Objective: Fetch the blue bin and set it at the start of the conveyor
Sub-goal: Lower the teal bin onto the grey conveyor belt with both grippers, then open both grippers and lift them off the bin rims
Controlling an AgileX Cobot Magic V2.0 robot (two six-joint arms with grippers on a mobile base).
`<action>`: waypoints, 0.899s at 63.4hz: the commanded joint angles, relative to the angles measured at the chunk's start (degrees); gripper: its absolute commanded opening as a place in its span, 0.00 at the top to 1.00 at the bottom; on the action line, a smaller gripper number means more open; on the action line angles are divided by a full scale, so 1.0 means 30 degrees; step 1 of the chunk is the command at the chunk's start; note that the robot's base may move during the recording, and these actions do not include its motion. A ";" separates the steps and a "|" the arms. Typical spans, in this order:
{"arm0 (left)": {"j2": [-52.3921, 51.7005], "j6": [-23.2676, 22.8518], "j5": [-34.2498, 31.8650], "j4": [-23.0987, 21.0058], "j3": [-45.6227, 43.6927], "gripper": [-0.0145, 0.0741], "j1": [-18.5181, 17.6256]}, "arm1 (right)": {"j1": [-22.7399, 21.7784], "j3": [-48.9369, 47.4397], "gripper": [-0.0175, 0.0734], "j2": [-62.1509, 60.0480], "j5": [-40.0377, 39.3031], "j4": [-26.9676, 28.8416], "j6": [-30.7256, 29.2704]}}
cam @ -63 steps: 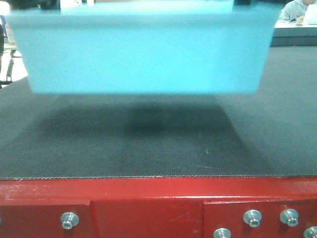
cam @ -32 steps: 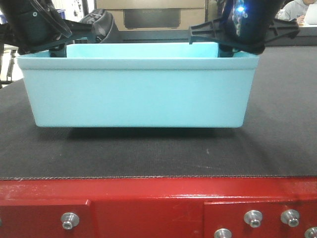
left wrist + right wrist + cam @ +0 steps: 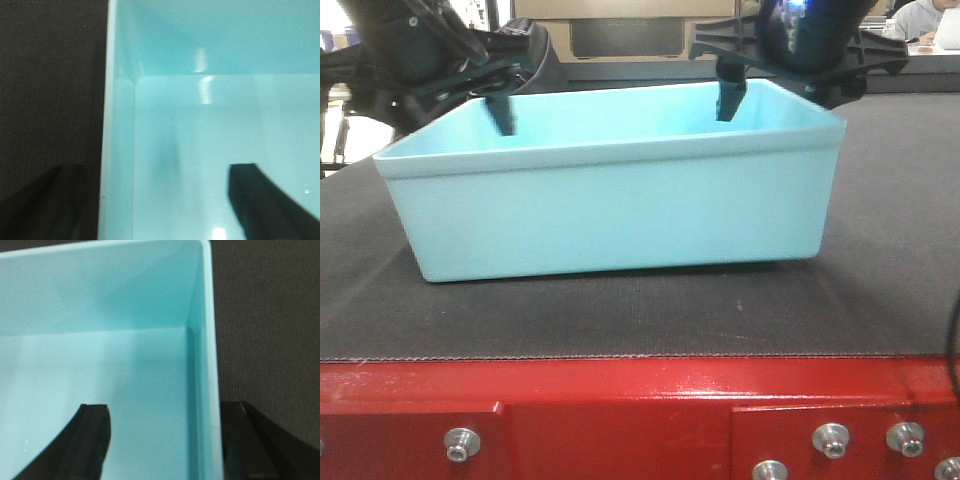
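While the blue bin (image 3: 610, 205) sits on the conveyor start (image 3: 620, 310), slightly askew to the red frame (image 3: 620, 400), the left gripper (image 3: 155, 200) stands spread wide with the bin's side wall between its fingers, one inside and one outside, neither touching. The right gripper (image 3: 165, 440) straddles the opposite wall the same way, also wide apart.

The blue bin (image 3: 620, 215) is smooth, faintly glossy plastic. The conveyor belt (image 3: 880, 290) is matt, rough woven fabric. Its red frame (image 3: 620, 420) is glossy painted metal with shiny silver bolts (image 3: 831, 437).
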 commanded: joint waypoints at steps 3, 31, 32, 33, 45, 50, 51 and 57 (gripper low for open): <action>-0.0165 -0.0154 0.1079 0.0135 -0.0625 0.20 -0.0047 | 0.0041 -0.0366 0.42 -0.0340 0.0266 -0.0183 -0.0001; -0.2313 0.3103 0.3639 -0.2341 -0.3182 0.86 -0.0047 | 0.0077 -0.0450 0.77 -0.3956 0.0900 -0.0397 -0.1602; -0.2448 0.3558 0.3639 -0.2697 -0.3182 0.90 -0.0047 | 0.0121 -0.0450 0.80 -0.4129 0.0900 -0.0397 -0.1767; -0.2624 0.4202 0.3639 -0.3244 -0.3182 0.95 -0.0047 | 0.0124 -0.0450 0.83 -0.4292 0.0900 -0.0397 -0.2004; -0.4020 0.9426 0.3191 -0.8047 -0.2912 0.96 -0.0047 | 0.0153 0.0028 0.98 -0.6281 0.1150 -0.0397 -0.3289; -0.4694 1.1600 0.1957 -1.0354 -0.2102 0.96 -0.0047 | 0.0153 0.1202 0.98 -0.7306 -0.0603 -0.0295 -0.4024; -0.4827 1.1998 0.1554 -1.0737 -0.1900 0.96 -0.0047 | 0.0153 0.1493 0.98 -0.7489 -0.1018 -0.0295 -0.4076; -0.5779 1.4247 0.0096 -1.3023 -0.0311 0.96 -0.0047 | 0.0153 0.3935 0.98 -0.8793 -0.4287 -0.0295 -0.4213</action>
